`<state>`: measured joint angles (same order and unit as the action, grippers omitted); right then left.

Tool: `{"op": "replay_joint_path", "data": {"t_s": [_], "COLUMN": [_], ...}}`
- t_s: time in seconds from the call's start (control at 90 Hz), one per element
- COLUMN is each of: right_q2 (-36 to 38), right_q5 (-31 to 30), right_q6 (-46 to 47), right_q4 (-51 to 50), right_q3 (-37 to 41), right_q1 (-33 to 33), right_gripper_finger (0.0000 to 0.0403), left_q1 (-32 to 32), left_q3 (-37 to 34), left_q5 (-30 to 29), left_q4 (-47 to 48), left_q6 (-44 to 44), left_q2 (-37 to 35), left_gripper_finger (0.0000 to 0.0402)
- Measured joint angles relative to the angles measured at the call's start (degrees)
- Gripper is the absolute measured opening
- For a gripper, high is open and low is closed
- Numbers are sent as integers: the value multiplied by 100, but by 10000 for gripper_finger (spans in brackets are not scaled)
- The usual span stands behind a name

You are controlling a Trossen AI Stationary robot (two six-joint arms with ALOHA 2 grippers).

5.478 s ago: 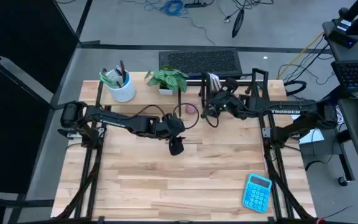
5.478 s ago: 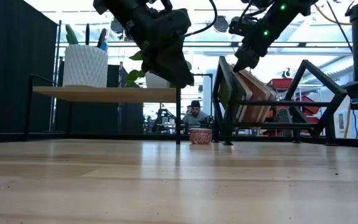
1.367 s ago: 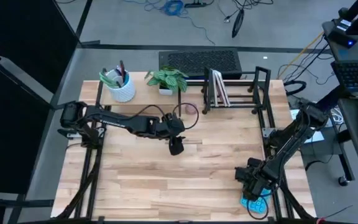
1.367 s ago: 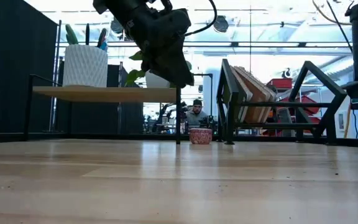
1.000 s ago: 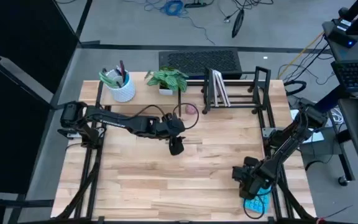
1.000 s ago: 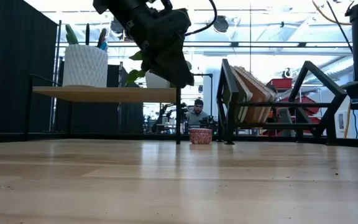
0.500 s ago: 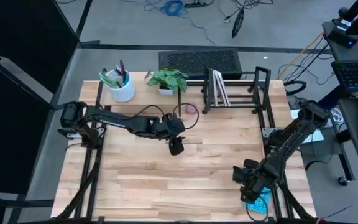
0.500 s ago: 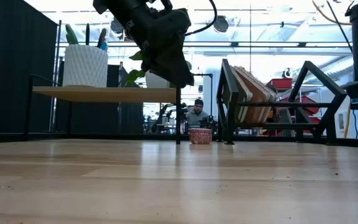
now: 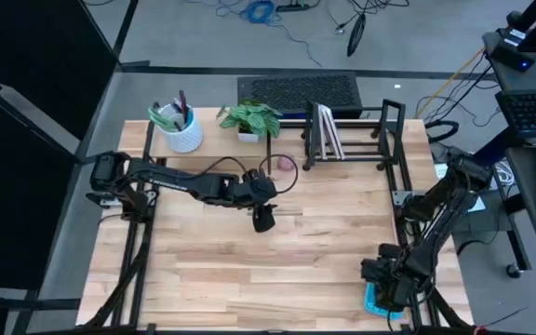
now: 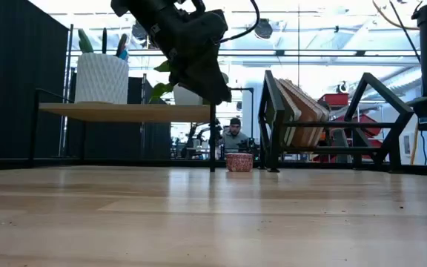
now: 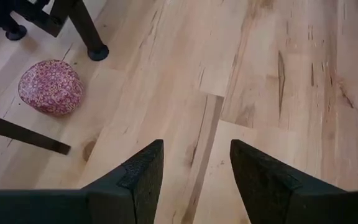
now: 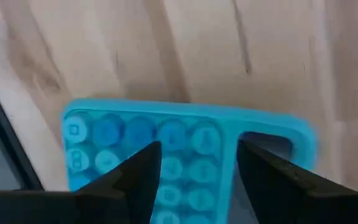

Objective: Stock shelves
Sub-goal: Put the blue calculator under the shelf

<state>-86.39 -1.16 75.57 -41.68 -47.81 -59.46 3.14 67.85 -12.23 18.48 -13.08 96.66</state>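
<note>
Right claw (image 12: 194, 180) spread, fingertips over the face of the blue calculator (image 12: 185, 140) directly beneath, at the near right corner of the table (image 9: 277, 270). Not yet closed on it, going by the gap between the fingers. Long axis of the calculator lying across the opening in the wrist view, keypad to one side, display window to the other, so fingers lined up along its length, not across its short width. Plainly the nearer arm: in the overhead view, right claw (image 9: 386, 282) covering most of the calculator (image 9: 372, 300).

Farther out, at the far edge, the black wire rack (image 9: 352, 140) with books (image 9: 324, 130) leaning in it, well apart from the calculator; left of that, the pale-wood riser shelf (image 10: 124, 111) carrying a white cup (image 9: 182, 130) and a plant (image 9: 252, 118).

Left claw (image 11: 194, 168) spread and empty, hovering mid-table, near a small red patterned bowl (image 11: 50, 87).
</note>
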Motion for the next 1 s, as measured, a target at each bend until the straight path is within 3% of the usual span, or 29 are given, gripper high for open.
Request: {"op": "replay_joint_path", "data": {"t_s": [0.489, 0.856, 1.0], "right_q2": [-200, -212, -213], "right_q5": [-721, -1320, -1257], "right_q6": [-420, -1667, -2069], "right_q4": [346, 820, 1015], "right_q3": [5, 26, -5], "right_q1": [334, 1356, 1830], "right_gripper_finger": [193, 193, 193], "left_q1": [0, 0, 0], "left_q3": [0, 0, 0], "left_q5": [0, 0, -2], "left_q4": [-5, 0, 0], "left_q6": [2, 2, 2], "left_q2": [0, 0, 0], "left_gripper_finger": [173, 173, 173]}}
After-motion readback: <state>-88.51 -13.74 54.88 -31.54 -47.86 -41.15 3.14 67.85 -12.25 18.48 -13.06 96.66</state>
